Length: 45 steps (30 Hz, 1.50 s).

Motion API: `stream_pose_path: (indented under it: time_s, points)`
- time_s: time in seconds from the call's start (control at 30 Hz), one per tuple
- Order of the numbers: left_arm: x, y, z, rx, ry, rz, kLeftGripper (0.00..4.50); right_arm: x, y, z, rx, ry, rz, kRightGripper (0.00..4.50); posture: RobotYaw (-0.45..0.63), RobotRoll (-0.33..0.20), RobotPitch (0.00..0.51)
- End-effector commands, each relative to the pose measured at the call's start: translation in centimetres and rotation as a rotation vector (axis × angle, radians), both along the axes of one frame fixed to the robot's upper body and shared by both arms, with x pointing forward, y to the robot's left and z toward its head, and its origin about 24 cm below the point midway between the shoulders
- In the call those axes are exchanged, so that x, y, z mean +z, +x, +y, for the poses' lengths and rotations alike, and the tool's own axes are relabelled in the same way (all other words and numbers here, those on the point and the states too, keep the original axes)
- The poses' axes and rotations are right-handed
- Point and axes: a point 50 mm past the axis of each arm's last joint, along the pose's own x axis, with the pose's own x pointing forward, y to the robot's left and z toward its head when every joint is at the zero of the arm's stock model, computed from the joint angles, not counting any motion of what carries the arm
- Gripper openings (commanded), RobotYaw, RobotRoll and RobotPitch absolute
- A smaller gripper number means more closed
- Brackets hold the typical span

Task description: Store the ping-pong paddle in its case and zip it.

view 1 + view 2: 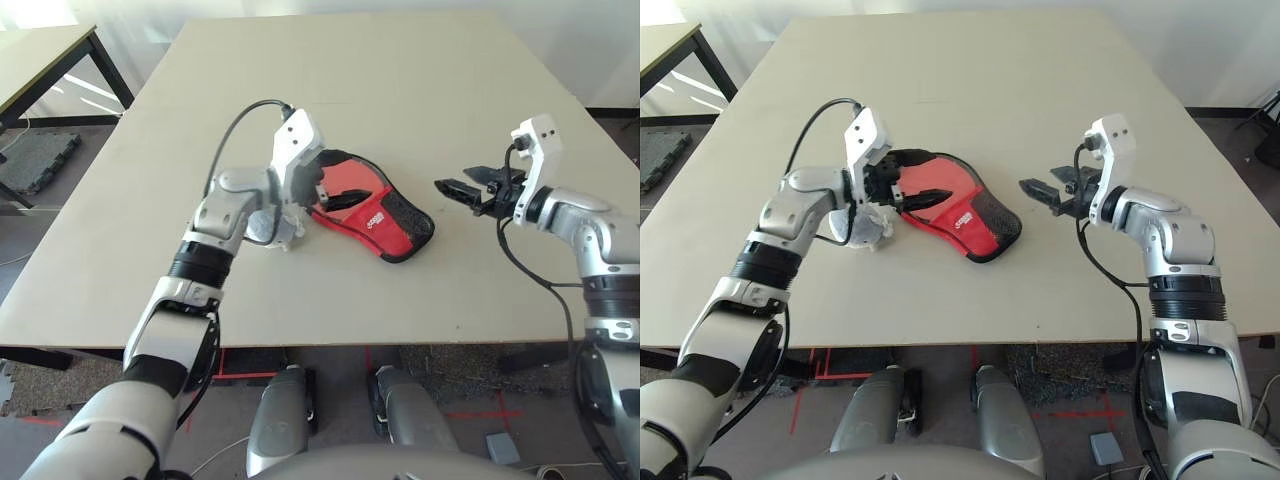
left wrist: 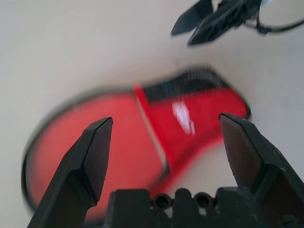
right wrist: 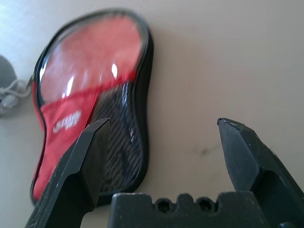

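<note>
The red fabric case [image 1: 388, 224] lies flat mid-table, its white logo and black mesh pocket toward my right. Inside its black zipper rim at the wide end shows a glossy round red face [image 3: 90, 57], seemingly the ping-pong paddle; no handle is visible. My left gripper [image 1: 338, 192] hovers open just above that round end, with nothing between its fingers [image 2: 97, 152]. My right gripper [image 1: 455, 182] stands open a short way to the right of the case, clear of it and pointing at its mesh end.
A small pale grey-white lump on a white cord [image 1: 868, 228] sits against the case's left side, under my left wrist. A second table [image 1: 40, 60] stands off to the far left. Bare tabletop [image 1: 400, 80] stretches behind the case and in front of it.
</note>
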Motion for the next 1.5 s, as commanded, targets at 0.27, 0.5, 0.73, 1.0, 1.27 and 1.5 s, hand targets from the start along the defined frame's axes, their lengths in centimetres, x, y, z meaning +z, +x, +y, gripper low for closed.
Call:
stream_pose_path:
  time_s: [0.27, 0.5, 0.73, 1.0, 1.27, 1.5]
  points:
    - [-0.4, -2.0, 2.1, 0.047, 0.009, 0.071, 4.5, -2.7, -0.9, 1.4, 0.039, 0.025, 0.11, 4.44, 0.12, 0.0, 0.115]
    - [-0.5, -2.6, 2.4, 0.043, 0.013, 0.097, 4.5, -3.1, -1.4, 2.8, 0.085, 0.023, 0.141, 4.44, 0.12, 0.0, 0.11]
    - [-0.5, -2.5, 2.3, 0.038, 0.009, 0.098, 4.5, -3.1, -2.1, 3.9, 0.127, 0.036, 0.171, 4.44, 0.12, 0.0, 0.107]
    - [-0.6, -2.6, 2.0, 0.035, 0.004, 0.101, 4.5, -4.1, -2.3, 3.8, 0.081, 0.035, 0.225, 3.84, 0.12, 0.0, 0.111]
    - [-0.5, -2.4, 2.2, 0.053, 0.012, 0.09, 4.5, -5.4, -2.8, 3.3, 0.019, 0.082, 0.293, 0.89, 0.11, 0.0, 0.115]
    - [-0.4, -2.6, 2.0, 0.024, -0.001, 0.117, 4.5, -5.6, -3.4, 3.6, 0.031, 0.129, 0.321, 0.01, 0.11, 0.0, 0.114]
